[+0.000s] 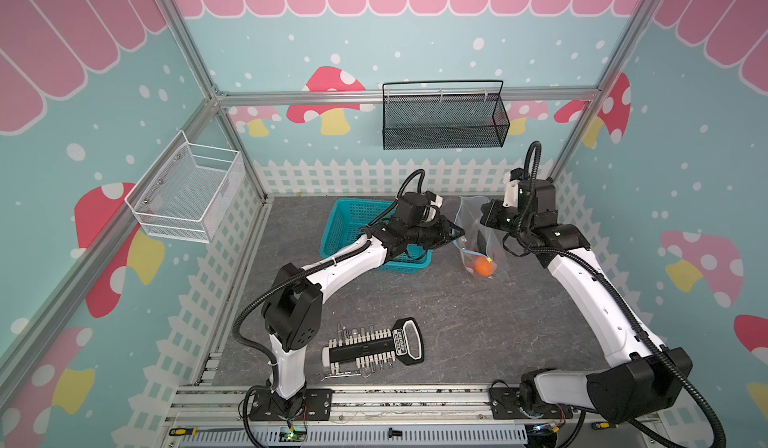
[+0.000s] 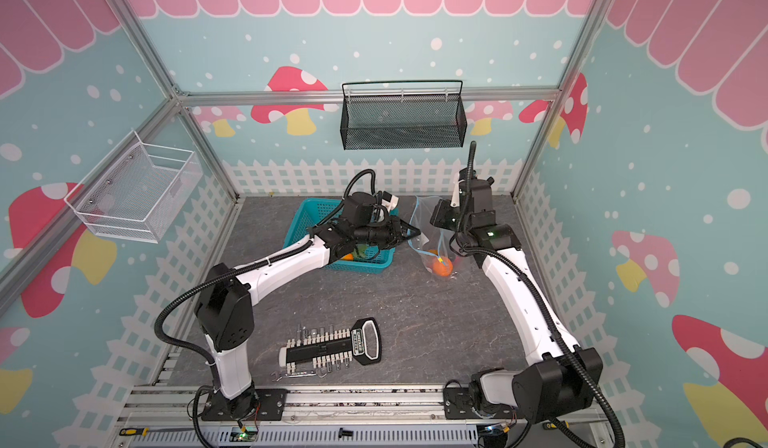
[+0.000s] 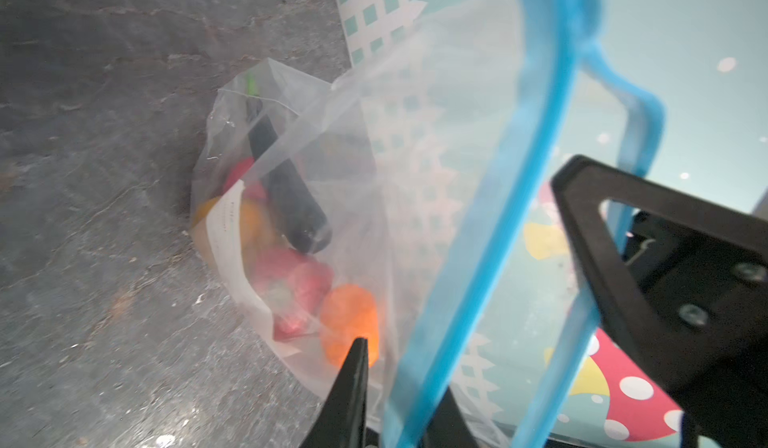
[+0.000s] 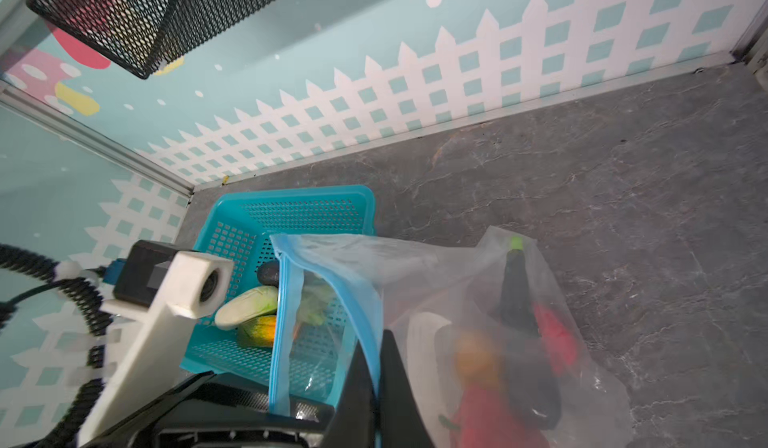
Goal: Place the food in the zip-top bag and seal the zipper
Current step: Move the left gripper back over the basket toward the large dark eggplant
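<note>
Grey stone-look counter (image 1: 415, 300): matte, veined. Teal lattice basket (image 1: 347, 203): rigid plastic, rectangular. Zip-top bag (image 1: 471, 217): clear crinkly film, just beside the basket, held upright w/ mouth gaping.

Right end effector (image 4: 376, 354) is clamped on the bag lip away from the basket. Left end effector (image 3: 401, 379), reaching over the basket, has jaws slightly apart w/ the basket-side lip loose between them.

Zipper (image 3: 498, 217): thin, soft, light-blue strip, unsealed.

Roughly mid-task, I'd judge. Bag bottom holds a glossy dark-purple eggplant (image 3: 291, 200), pink-red pieces (image 3: 299, 283) and a round orange fruit (image 3: 351, 317). Yet to move from the basket: smooth white-green cabbage (image 4: 247, 306), orange-green piece (image 4: 259, 329), dark piece (image 4: 270, 273). Sealing not yet done.
</note>
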Controlling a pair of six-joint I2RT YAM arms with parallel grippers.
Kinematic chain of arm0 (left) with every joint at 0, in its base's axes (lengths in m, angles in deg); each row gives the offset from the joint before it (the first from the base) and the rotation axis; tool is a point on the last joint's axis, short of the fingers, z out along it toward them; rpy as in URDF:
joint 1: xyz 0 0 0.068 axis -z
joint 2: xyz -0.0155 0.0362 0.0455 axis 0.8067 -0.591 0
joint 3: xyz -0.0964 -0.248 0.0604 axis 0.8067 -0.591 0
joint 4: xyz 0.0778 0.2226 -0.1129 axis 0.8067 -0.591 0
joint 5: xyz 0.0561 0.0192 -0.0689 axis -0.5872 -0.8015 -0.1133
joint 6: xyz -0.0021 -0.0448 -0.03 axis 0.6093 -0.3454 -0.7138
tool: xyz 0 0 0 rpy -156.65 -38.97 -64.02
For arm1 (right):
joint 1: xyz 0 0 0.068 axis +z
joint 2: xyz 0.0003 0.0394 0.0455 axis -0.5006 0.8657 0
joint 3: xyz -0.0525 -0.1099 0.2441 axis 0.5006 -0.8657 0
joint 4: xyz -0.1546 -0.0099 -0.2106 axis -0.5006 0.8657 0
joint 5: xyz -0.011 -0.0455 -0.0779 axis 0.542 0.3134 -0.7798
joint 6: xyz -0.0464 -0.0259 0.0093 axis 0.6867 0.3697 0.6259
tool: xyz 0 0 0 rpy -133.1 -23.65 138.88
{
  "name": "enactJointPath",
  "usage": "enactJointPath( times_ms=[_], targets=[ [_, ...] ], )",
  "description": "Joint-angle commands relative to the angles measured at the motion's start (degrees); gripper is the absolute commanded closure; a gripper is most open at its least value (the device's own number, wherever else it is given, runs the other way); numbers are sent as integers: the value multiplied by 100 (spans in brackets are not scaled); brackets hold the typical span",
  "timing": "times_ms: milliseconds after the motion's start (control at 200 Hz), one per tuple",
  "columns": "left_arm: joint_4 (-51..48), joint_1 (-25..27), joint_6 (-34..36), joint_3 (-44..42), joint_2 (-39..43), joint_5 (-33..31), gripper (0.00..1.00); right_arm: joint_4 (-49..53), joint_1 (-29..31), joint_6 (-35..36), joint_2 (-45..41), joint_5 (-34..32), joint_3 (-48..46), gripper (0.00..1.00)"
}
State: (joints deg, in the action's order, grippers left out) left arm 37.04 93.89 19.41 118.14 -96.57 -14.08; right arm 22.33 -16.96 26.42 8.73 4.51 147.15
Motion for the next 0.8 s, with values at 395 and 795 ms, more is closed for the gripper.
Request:
enactJointPath(
  times_ms=[395,795],
  targets=[
    [-1826,-927,1492,-187,584,-1321,45,-645,225,-221,337,494,-108,99],
    [-3595,-1616,2383,598,-173,-2165,29,-858,316,-188,580,476,-196,99]
  ],
)
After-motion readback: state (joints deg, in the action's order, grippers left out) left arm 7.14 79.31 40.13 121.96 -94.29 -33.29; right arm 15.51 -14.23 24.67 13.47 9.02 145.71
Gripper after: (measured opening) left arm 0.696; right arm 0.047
